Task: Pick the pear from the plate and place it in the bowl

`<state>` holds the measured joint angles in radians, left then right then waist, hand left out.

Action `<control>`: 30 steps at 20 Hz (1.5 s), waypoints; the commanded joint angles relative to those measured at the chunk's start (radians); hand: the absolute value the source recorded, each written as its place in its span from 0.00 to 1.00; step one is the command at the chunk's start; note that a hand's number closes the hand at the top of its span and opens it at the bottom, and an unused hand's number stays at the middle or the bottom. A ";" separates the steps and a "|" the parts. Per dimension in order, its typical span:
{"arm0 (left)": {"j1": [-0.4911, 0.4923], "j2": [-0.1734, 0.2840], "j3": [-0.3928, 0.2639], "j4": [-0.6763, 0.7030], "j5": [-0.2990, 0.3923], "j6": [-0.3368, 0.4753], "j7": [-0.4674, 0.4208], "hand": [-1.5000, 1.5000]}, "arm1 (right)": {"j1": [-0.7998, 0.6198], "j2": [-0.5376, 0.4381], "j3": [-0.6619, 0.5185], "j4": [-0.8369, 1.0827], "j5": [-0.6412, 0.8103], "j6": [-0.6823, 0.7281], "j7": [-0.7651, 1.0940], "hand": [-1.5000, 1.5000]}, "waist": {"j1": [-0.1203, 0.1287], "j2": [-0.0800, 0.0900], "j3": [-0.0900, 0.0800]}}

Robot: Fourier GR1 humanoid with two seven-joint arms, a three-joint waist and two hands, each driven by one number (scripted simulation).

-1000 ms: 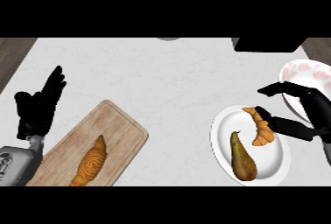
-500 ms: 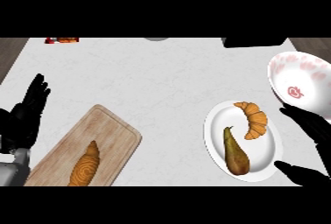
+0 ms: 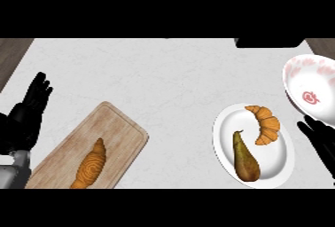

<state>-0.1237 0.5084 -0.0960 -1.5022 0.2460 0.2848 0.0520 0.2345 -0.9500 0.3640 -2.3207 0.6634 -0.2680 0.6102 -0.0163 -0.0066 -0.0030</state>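
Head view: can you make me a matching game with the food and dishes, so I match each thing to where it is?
Things:
1. brown-green pear
2. golden curved croissant
3. orange twisted pastry
4. white bowl with pink marks

Places:
A. on the wooden cutting board
B. upper part of the white round plate
C. at the right edge, above the plate
D. lower part of the white plate

Pairs: 1-D, 2-B, 3-A, 4-C

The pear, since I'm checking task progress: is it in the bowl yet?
No, the pear lies on the white plate beside a croissant, apart from the bowl.
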 commanded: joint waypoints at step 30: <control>-0.011 -0.038 0.034 -0.016 -0.056 -0.045 0.023 0.50 | -0.643 0.268 0.320 0.504 -0.308 0.841 0.538 0.00 | 0.028 0.005 0.002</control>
<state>-0.1605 0.4648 -0.0743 -1.4996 0.1965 0.2459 0.0816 -0.3946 -0.6956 0.6421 -1.8479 0.3042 0.4973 1.0248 0.0129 0.0006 -0.0018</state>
